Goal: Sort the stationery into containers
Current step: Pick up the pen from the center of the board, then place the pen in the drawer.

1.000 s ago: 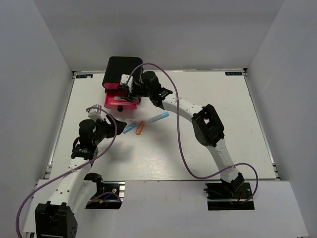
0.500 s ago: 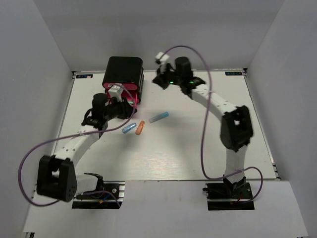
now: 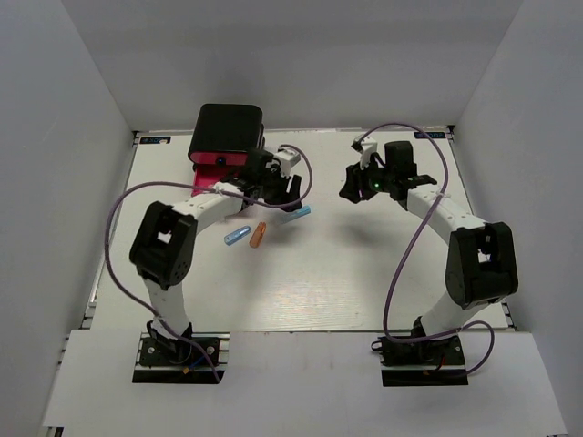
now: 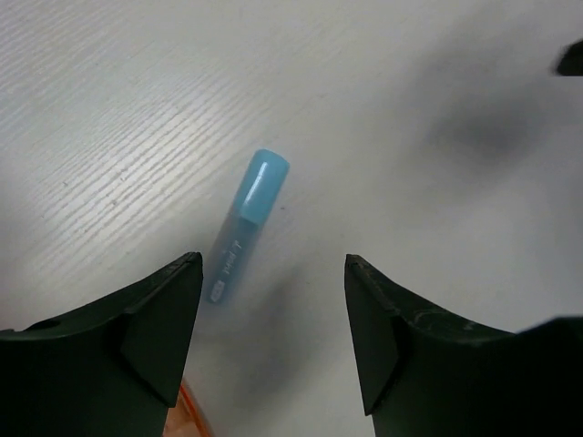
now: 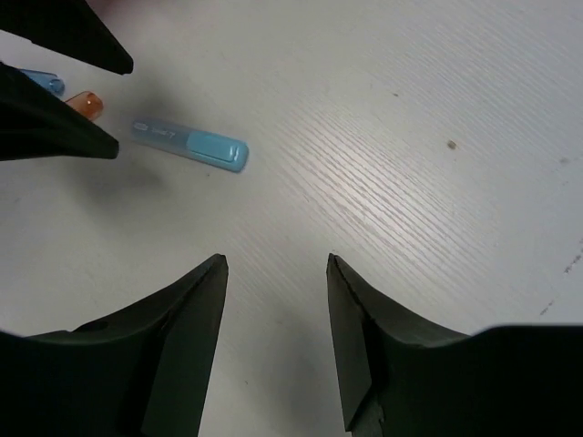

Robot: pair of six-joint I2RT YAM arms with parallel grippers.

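Left gripper [image 4: 271, 273]: apart, empty, above light blue piece [image 4: 248, 218] | centre jaws across its width, lower, close | right gripper [image 5: 278, 264]: apart, empty

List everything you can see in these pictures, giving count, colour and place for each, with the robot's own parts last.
cabinet: one, glossy black, far left of the table
drawers: pink, at the cabinet's near side; count unclear behind the arm
light blue piece: one, on the table under the left gripper
blue piece: one, beside the orange piece
orange piece: one, left of centre
table: one, white
cables: two, purple, one per arm
left gripper: open, empty
right gripper: open, empty, over bare table
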